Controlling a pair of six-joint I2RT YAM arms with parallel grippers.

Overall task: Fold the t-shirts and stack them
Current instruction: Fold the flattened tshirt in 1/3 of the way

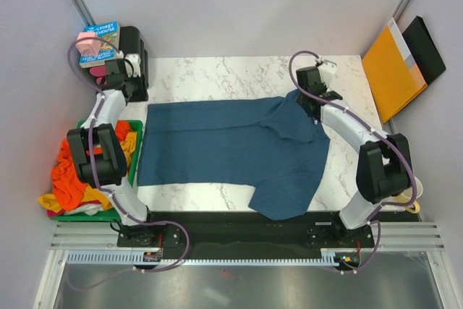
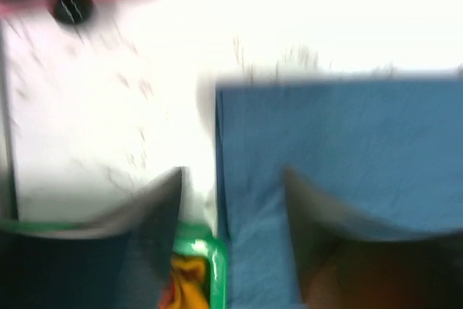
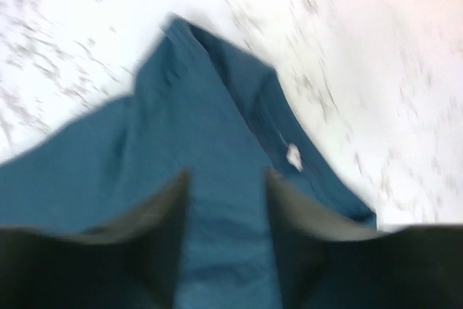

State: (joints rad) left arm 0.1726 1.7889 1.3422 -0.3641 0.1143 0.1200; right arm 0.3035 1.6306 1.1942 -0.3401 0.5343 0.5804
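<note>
A dark teal-blue t-shirt [image 1: 231, 146] lies spread on the marble table, with its right side bunched and folded over. My left gripper [image 1: 139, 92] is open above the shirt's far left corner; in the blurred left wrist view [image 2: 231, 175] the shirt's [image 2: 340, 150] left edge runs between the fingers. My right gripper [image 1: 309, 103] is open over the shirt's far right corner; in the right wrist view [image 3: 228, 175] blue cloth [image 3: 195, 128] lies under the spread fingers. Orange [image 1: 69, 171] and mustard yellow [image 1: 54, 200] t-shirts are heaped in the bin at left.
A green bin [image 1: 137, 171] stands against the table's left edge; its rim [image 2: 217, 265] shows in the left wrist view. A book [image 1: 101, 37] with a pink object sits at back left. An orange folder [image 1: 391, 70] and a black one [image 1: 427, 48] lean against the wall at back right.
</note>
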